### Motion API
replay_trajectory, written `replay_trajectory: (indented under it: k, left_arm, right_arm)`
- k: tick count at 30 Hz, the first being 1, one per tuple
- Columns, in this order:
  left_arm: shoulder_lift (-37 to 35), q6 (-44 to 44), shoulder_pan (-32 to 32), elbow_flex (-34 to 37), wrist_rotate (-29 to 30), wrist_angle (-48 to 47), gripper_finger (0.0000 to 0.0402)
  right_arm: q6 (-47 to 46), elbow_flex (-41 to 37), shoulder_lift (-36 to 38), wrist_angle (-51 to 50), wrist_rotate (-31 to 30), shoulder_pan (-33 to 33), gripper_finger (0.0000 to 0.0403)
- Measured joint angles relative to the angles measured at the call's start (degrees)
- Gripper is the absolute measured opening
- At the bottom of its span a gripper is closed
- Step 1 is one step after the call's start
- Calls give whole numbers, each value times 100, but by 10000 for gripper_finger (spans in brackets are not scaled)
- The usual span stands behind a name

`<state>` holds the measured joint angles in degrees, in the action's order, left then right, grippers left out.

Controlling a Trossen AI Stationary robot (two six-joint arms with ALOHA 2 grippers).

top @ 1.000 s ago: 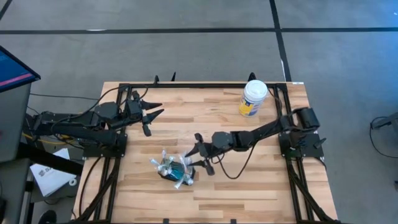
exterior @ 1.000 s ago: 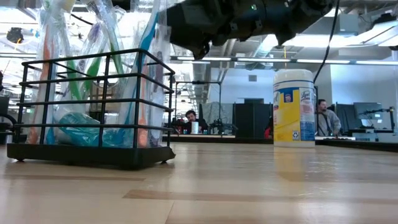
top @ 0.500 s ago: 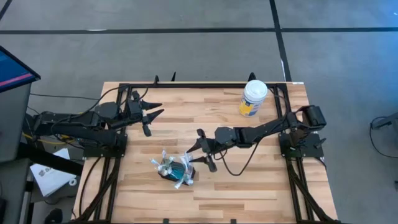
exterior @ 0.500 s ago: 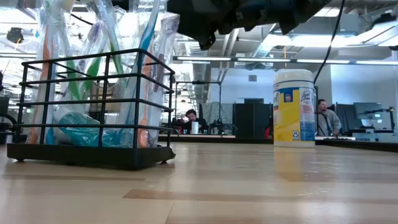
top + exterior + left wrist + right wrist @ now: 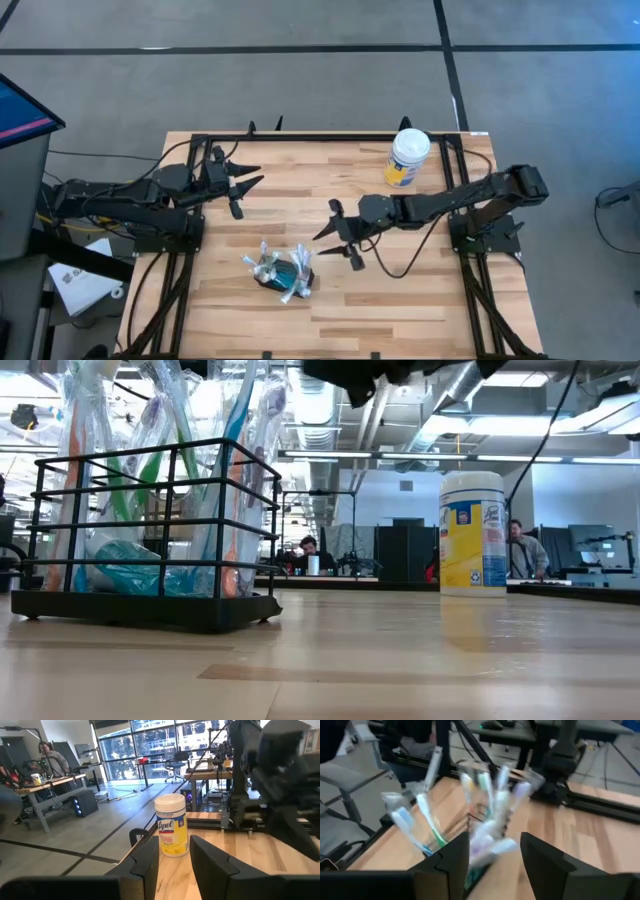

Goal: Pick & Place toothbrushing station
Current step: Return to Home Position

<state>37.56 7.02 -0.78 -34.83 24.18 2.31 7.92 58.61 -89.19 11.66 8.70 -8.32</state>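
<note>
Looking light, stiff yet tippy, the toothbrushing station (image 5: 282, 273) suits a rim-bar grip; right jaws, at its two o'clock, gape empty.

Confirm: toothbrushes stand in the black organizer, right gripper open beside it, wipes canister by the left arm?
No. The high view shows the wipes canister by the right arm's base, not the left. The rest holds: toothbrushes in the black organizer, right gripper open beside it.
</note>
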Motion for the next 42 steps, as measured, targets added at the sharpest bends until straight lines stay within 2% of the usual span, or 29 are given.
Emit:
replay_trajectory:
  k: [6, 22, 26, 29, 32, 36, 39, 42]
  left_arm:
    - [0, 0, 1, 0, 0, -20, 104]
    - [-2, -1, 1, 0, 0, -103, 104]
    - [-2, -2, -2, 0, 0, -105, 104]
    - [-2, -2, 0, 0, 0, -105, 104]
    - [-1, -2, 0, 0, 0, -103, 104]
    - [-2, -2, 1, 0, 0, -103, 104]
    - [-2, -3, -2, 0, 0, -102, 104]
    - [0, 18, -2, 0, 0, -99, 104]
  right_arm:
    - [-15, -19, 582, -1011, -30, 283, 154]
    - [-194, -1714, 2556, -778, -31, 691, 121]
    - [-250, -2120, 3191, -773, -457, 820, 122]
    - [-749, -2274, 3518, -661, -881, 911, 122]
    - [-1263, -2308, 3695, -794, -891, 980, 121]
    - [-1164, -2308, 3688, -799, -876, 1002, 123]
    - [-1547, -2309, 3582, -758, -876, 980, 124]
    - [-955, -2297, 3484, -692, -871, 979, 124]
